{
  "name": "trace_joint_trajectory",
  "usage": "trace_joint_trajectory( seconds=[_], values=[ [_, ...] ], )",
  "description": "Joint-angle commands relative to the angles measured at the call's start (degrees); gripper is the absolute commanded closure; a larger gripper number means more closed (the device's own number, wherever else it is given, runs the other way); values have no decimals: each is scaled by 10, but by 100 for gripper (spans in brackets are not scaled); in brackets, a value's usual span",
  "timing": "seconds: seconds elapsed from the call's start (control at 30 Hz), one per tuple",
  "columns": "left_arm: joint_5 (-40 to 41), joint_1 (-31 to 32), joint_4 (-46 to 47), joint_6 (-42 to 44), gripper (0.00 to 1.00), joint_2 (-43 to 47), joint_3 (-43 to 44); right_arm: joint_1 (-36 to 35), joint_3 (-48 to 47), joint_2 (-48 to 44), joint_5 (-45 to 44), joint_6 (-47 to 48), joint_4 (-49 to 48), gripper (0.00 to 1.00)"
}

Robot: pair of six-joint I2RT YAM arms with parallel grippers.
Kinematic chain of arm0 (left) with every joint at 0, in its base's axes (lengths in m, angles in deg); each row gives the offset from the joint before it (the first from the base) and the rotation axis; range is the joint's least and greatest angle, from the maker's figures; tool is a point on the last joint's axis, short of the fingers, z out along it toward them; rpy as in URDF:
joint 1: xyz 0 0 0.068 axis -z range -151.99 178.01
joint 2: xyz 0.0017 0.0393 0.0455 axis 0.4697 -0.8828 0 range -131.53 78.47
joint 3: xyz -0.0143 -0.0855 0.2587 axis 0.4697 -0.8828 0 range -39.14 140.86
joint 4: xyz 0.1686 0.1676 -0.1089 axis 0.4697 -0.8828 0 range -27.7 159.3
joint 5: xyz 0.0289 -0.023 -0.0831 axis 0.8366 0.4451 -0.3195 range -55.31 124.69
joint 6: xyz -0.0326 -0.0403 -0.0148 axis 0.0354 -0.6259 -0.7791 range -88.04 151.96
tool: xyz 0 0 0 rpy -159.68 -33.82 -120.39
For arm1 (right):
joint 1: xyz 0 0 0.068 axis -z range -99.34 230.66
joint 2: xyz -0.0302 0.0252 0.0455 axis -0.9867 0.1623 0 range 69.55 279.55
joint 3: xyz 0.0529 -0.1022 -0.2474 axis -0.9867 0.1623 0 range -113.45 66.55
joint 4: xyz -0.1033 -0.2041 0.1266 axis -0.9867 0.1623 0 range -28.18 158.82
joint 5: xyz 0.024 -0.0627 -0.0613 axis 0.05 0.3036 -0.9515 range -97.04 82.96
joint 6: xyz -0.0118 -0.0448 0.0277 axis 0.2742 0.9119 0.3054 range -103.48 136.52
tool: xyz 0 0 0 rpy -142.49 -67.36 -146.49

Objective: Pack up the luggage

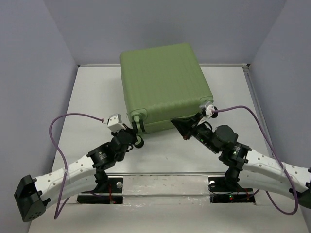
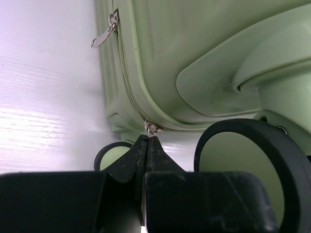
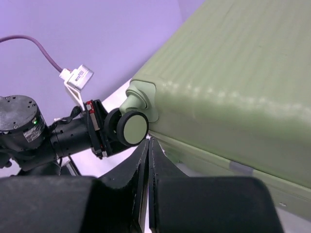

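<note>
Close view from my wrist. My left gripper (image 2: pixel 147 141) fills the bottom of the frame, its two black fingers pressed together into one point at lower centre. Right at that point sits a small metal slider (image 2: pixel 152 128); whether it is pinched or only touched, I cannot tell. From it a zipper (image 2: pixel 127 73) curves up to the upper left, where a silver pull tab (image 2: pixel 103 36) hangs. The light-green luggage (image 2: pixel 194 43) fills the top and right. A large black caster wheel (image 2: pixel 238 167) with a green hub is at lower right, and a second wheel (image 2: pixel 112 155) peeks out at lower left. The white table (image 2: pixel 48 97) fills the left.
</note>
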Motion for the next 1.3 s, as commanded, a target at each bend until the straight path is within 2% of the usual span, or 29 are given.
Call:
trace_joint_trajectory(
  seconds=[0.0,0.03,0.1,0.2,0.3,0.43,0.57,0.73,0.77,0.83,0.9,0.97,1.13,1.27],
  values=[
    [-7,-28,19,28,94,27,-17,-2,-13,32,32,-3,48,93],
    [-13,-28,43,36,94,21,-16,-2,-27,45,46,-9,54,93],
    [-28,-28,67,49,94,-2,-11,-2,-40,72,84,-19,54,54],
    [-57,-26,112,83,94,-32,0,-2,-67,126,118,-33,35,13],
    [-76,-26,143,114,94,-41,11,-16,-112,183,118,-35,27,3],
    [-91,-26,163,137,94,-60,24,-36,-188,251,80,-24,61,1],
    [-101,-26,199,144,94,-54,-2,-54,-255,305,22,-8,140,1],
    [-116,-27,236,162,94,-30,-30,-85,-335,382,-81,8,232,1],
    [-120,-27,241,165,94,-27,-32,-90,-344,392,-128,3,243,3],
    [-121,-27,248,170,94,-20,-35,-96,-352,403,-157,-5,254,6],
    [-124,-31,255,168,94,-6,-47,-96,-354,404,-180,-21,258,14],
    [-129,-34,262,157,94,16,-67,-96,-359,405,-202,-28,265,16],
    [-157,-58,295,147,94,81,-119,-103,-403,441,-237,-36,330,21],
    [-181,-60,317,145,94,98,-135,-108,-386,426,-239,-70,318,19]
  ],
)
